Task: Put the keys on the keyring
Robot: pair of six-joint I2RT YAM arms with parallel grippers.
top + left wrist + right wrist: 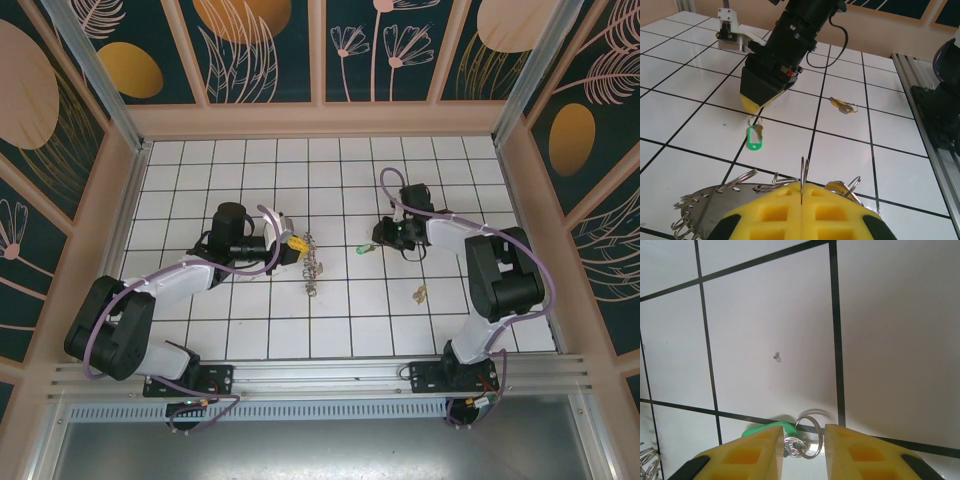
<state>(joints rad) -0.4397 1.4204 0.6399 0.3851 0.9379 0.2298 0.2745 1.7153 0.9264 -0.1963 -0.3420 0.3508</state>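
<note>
Clamping together on the rim of the keyring (pixel 705 202), left gripper (pixel 802 195) is holding it over white tiles (pixel 690 115), green key (pixel 755 141) is lying just beyond, right gripper (pixel 804 444) is straddling its small ring (pixel 809 417), jaws apart, stamping on the disc (pixel 792 446) too small to read, brass key (pixel 842 106) is lying farther.

Bright, even light over my white table (pixel 340 330), soft sheen on its surface, faint shadows, my own yellow jaws blurred close to the wrist lenses.
</note>
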